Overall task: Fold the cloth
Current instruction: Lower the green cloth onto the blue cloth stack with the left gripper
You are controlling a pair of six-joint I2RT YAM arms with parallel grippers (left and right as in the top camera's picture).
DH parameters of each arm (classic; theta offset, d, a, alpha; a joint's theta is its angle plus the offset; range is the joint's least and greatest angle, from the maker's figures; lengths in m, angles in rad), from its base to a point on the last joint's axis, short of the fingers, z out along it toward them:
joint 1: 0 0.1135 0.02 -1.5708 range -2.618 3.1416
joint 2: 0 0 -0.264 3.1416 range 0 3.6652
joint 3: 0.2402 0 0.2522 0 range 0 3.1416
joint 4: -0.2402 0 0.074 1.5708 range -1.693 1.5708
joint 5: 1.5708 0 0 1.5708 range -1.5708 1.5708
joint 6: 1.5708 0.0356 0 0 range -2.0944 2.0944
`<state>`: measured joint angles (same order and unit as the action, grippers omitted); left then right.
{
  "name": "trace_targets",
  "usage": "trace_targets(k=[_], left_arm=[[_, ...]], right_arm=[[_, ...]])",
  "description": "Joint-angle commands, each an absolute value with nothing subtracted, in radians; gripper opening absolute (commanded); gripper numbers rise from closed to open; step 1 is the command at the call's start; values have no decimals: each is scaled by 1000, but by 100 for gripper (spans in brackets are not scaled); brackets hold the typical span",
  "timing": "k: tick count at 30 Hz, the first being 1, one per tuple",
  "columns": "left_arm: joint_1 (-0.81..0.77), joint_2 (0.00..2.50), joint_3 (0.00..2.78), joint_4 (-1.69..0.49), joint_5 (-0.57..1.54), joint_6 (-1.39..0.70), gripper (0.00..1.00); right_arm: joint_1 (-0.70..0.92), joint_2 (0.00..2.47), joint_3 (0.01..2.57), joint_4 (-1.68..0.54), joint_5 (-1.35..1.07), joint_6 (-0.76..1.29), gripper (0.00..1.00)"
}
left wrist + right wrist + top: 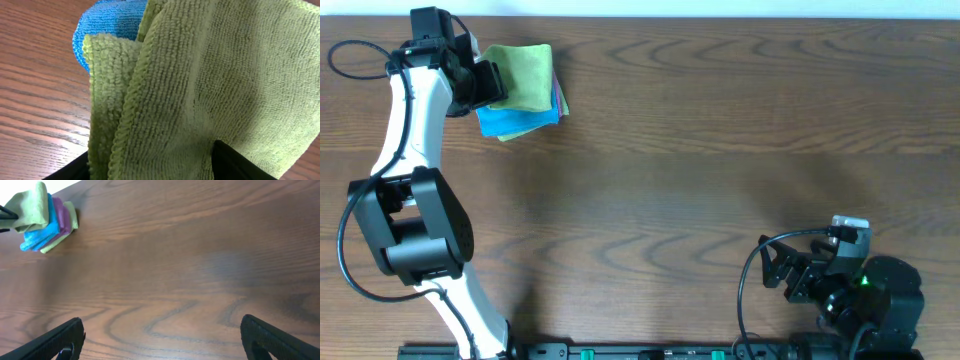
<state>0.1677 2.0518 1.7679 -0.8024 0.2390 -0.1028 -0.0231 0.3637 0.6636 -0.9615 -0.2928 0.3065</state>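
The green cloth (525, 72) stands folded between the left fingers (234, 165), with a blue cloth (515, 122) just beyond them. I cannot tell whether they clamp it. The right fingers (60, 340) are spread wide, with open counter (720, 150) stretching ahead of them.

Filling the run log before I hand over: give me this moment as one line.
left pincer: opening around green cloth | green cloth: doubled over, atop blue cloth | right pincer: open, away from cloths

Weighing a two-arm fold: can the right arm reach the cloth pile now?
Probably not. The cloth pile lies at the far left corner; the right hand sits near right, bare table between. Left hand is opening around its green cloth.
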Motion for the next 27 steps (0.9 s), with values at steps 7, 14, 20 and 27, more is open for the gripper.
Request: trace_targets(k=[7,14,20,27], left_arm=[[178,2031,1785,-814,225,-89,68],[213,2006,1785,-819,210,-89,73],[233,1981,1785,-836,210,-89,75],[233,1966,1785,-852,237,-93,74]], right_arm=[[-33,358,657,-962,-300,318,99],[-33,358,657,-962,-300,318,99],[-33,358,657,-962,-300,318,99],[-33,358,657,-962,-300,318,99]])
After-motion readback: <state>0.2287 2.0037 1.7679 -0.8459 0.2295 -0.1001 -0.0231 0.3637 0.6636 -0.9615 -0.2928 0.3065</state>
